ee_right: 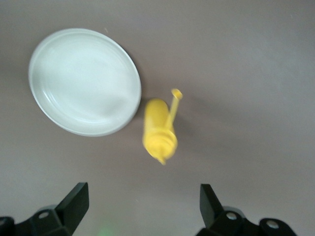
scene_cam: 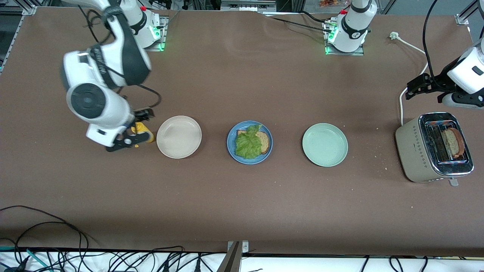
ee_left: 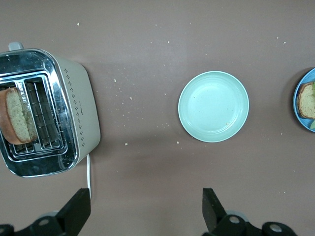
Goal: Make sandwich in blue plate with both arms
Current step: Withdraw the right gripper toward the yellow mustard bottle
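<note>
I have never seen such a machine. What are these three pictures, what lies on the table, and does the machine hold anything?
These are two white robot arms at a brown table. One picture looks down from across the table; the other two come from cameras on the arms' wrists.

In a row lie a beige plate, a blue plate with a bread slice under a lettuce leaf, and a pale green plate. A toaster at the left arm's end holds a second slice. A yellow bottle lies beside the beige plate.

The right gripper is over the bottle, the left gripper near the toaster. Both have open jaws and hold nothing.
</note>
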`<state>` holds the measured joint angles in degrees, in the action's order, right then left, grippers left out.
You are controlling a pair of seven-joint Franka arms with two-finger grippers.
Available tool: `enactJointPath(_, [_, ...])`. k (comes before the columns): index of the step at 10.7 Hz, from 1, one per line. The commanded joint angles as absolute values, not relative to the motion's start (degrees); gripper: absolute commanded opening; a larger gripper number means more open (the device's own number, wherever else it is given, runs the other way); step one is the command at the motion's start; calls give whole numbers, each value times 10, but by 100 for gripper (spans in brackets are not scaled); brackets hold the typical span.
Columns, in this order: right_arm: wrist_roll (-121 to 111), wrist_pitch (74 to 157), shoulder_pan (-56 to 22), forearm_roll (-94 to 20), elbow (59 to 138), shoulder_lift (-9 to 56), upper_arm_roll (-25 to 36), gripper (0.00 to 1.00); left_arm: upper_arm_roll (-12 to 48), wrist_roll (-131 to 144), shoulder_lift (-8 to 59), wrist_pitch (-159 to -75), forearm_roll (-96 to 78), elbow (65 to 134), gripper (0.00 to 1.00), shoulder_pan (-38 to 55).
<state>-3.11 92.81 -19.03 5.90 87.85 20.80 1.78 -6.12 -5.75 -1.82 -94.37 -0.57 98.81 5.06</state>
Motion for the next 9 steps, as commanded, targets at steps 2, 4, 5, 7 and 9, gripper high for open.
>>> enactJointPath(2, [-201,1083,-164,46,1146,27,118,100,-60,-60,-15,-933,3,976,100,49])
enactJointPath(4, [-362,1116,-164,-29,1161,47,184,100,-60,-60,-14,-933,3,976,100,49])
enactJointPath(5, [-412,1132,-163,-60,1163,64,199,100,-60,-61,-12,-933,3,976,100,48])
enactJointPath(7, [-522,1139,-151,-145,1163,97,209,100,-60,-60,-12,-933,3,976,100,48])
enactJointPath(9, [-654,1141,-127,-245,1162,137,209,100,-61,-60,-12,-933,2,976,100,48])
